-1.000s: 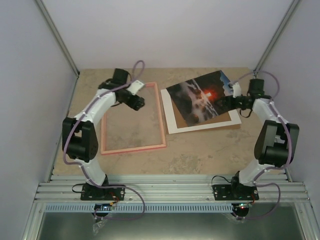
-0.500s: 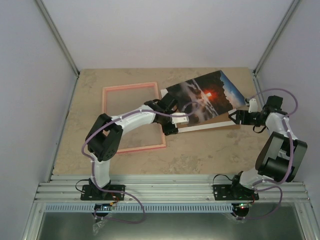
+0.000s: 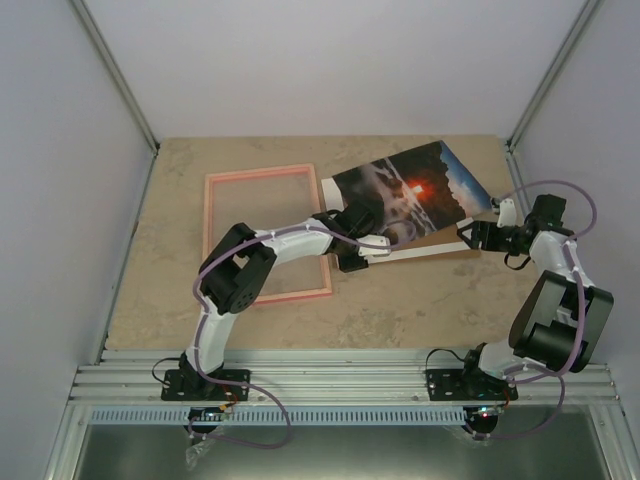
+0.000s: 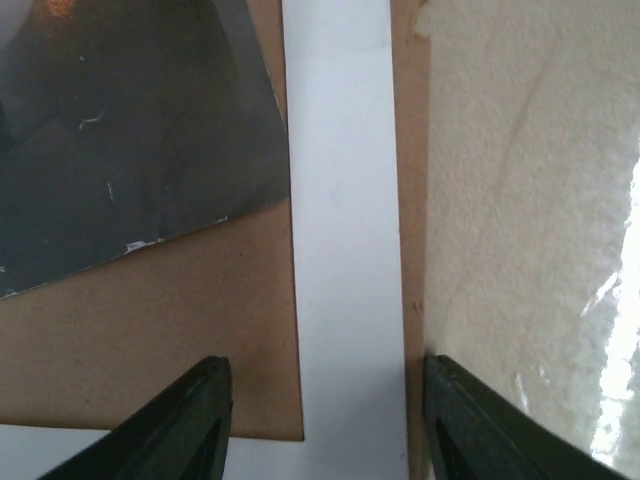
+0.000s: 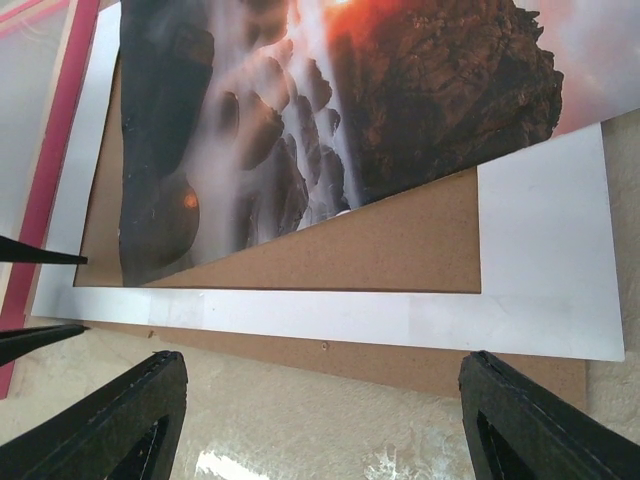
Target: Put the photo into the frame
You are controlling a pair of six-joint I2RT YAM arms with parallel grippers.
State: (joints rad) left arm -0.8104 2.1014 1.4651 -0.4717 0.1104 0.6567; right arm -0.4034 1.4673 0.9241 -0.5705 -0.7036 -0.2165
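Tan, stone-patterned desk [image 3: 400, 320] seen from above, with two white-and-black arms mounted at its near edge.

Within the last second the left arm has swung away from the far-left part of the desk, where it hung over the pink frame. It now reaches across the frame's right rail towards the middle of the desk. The left gripper [image 4: 320, 420] is at the near-left corner of a stack of sheets. Its jaws are open and hold nothing, with one finger on each side of a strip of white mat [image 4: 345, 250]. Whether the fingertips touch the stack cannot be told.

The right gripper [image 5: 325, 420] was at the photo's right corner a second ago. It has drawn back towards the right edge of the desk and sits just off the stack's near-right corner, jaws wide open and empty.

This suggests the left arm is lining up to take the white mat. Nothing is lifted yet.

The photo [image 3: 410, 195] lies face up in the far-right quarter of the desk, outside the frame. It rests flat on brown cardboard [image 5: 400, 250] and the white mat, turned askew to both. The print is glossy, showing dark rock and pale mist with a red-orange glow at its centre.

The frame [image 3: 258, 173] lies flat and empty towards the far-left corner, its right rail just beside the mat.
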